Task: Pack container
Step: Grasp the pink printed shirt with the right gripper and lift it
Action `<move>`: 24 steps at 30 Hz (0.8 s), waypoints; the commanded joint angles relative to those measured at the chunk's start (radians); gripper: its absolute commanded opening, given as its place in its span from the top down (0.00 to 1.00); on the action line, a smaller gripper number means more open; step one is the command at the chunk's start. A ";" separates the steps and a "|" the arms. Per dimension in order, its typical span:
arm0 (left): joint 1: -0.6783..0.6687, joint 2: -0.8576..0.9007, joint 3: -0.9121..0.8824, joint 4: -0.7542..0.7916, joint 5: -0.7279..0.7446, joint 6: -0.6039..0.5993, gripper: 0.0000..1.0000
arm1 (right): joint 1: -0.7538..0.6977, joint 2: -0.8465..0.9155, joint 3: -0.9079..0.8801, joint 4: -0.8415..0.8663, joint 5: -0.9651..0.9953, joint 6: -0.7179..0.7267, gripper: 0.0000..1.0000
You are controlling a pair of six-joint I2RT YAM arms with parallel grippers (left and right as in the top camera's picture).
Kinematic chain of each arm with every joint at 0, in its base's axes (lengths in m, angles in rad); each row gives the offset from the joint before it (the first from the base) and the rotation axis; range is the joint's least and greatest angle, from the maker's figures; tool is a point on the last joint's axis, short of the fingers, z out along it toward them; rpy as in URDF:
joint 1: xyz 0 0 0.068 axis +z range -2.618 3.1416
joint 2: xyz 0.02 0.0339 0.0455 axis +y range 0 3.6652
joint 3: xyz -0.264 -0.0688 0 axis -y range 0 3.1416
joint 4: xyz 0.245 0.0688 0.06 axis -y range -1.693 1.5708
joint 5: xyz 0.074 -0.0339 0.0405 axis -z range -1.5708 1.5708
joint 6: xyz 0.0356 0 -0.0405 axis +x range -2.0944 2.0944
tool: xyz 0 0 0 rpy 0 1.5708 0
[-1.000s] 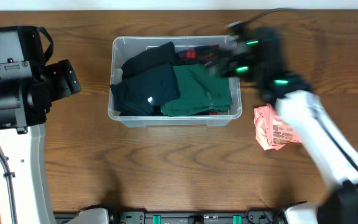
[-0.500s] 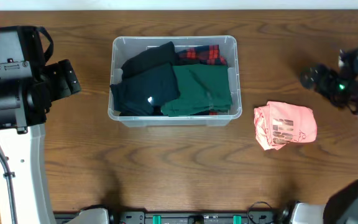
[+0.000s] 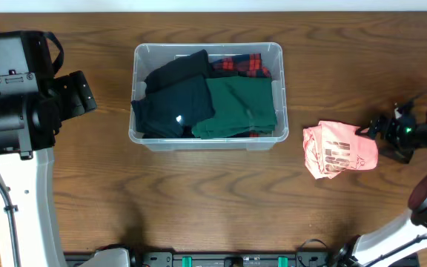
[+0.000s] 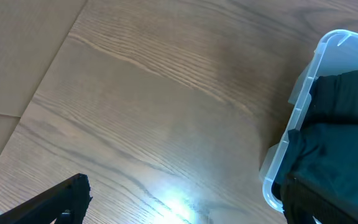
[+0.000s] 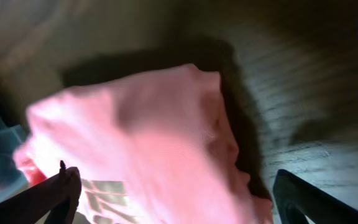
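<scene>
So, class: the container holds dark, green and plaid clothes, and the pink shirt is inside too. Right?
No: the overhead view shows the pink shirt on the table, outside the container. The dark, green and plaid clothes are inside.

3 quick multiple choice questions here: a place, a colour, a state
1. Relative to the container, the pink garment lies: A inside B on the table to its right C to its left
2. What colour fills most of the container's right half? A green B yellow C white
3. The fingers of the right gripper are: A open B shut on cloth C out of view
1 B, it rests on bare wood; 2 A, the green garment lies there; 3 A, wrist view shows them apart.
</scene>
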 commanded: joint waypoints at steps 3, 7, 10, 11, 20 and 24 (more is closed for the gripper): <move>0.004 0.000 0.006 -0.003 -0.015 0.006 0.02 | -0.005 0.056 -0.005 -0.031 -0.013 -0.042 0.18; 0.004 0.000 0.006 -0.003 -0.016 0.006 0.02 | -0.002 0.082 -0.006 -0.056 -0.026 -0.042 0.43; 0.004 0.000 0.006 -0.003 -0.016 0.006 0.02 | 0.002 0.085 -0.010 -0.054 -0.048 -0.042 0.79; 0.004 0.000 0.006 -0.003 -0.016 0.006 0.02 | 0.002 0.085 -0.010 -0.054 -0.067 -0.042 0.86; 0.004 0.000 0.006 -0.003 -0.016 0.006 0.02 | 0.000 -0.023 0.072 -0.119 -0.354 0.068 0.99; 0.004 0.000 0.006 -0.003 -0.016 0.006 0.02 | 0.002 -0.166 0.140 -0.068 -0.640 0.097 0.99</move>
